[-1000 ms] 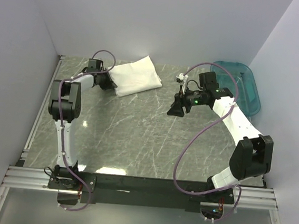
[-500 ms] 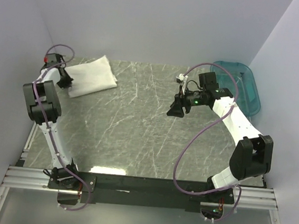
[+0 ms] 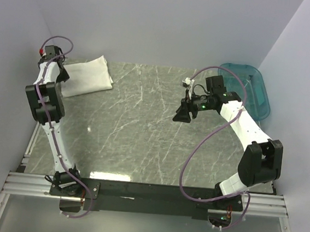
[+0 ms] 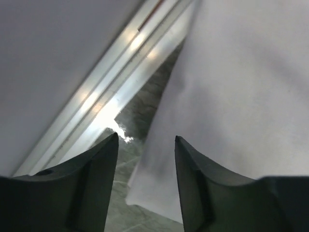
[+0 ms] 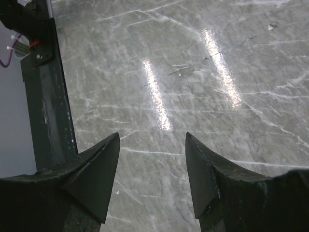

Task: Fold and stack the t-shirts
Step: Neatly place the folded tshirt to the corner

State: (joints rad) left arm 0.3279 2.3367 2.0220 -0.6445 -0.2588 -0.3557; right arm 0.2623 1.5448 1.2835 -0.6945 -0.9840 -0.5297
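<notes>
Top external view showed one folded white shirt [image 3: 87,75] lying flat at the far left corner of the table [image 3: 142,131], close to the side wall. The left gripper [image 3: 61,77] sat at the shirt's left edge. In the left wrist view its fingers [image 4: 91,188] stood apart with no cloth pinched between them, and the shirt's near corner lay on the table just below the gap. The right gripper [image 3: 184,112] hung over bare table near the middle, well apart from the shirt, its fingers [image 5: 91,179] spread and empty. The teal basin [image 3: 251,89] stood at the far right; whether it held anything could not be told.

The step looked like the set-down of a folded shirt at its stacking place, with the grip let go. The next move probably called for the left arm to lift straight off so the fingers would not drag or unfold the edge. No second shirt was in view to fold.
</notes>
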